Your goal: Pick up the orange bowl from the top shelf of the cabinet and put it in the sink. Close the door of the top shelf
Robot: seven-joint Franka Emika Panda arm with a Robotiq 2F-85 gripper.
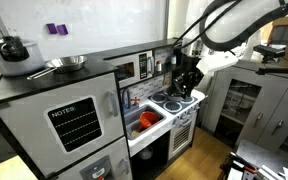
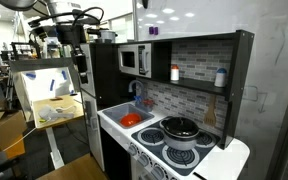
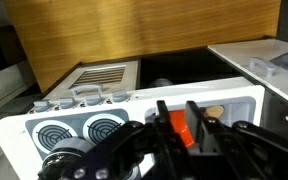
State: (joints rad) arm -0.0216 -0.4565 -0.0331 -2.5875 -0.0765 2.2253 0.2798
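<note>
Wrist view: black claw (image 3: 179, 114) w/ fingers apart, approx a quarter open, nothing gripped. Small round orange plastic bowl (image 3: 183, 132) shows thru the gap, below claw. In both exterior views the bowl sits in white toy-kitchen sink (image 2: 114, 113), down & sideways from claw (image 1: 187, 80).

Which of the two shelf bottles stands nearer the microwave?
The orange bottle, right beside the microwave; the white bottle stands well away from it.
</note>
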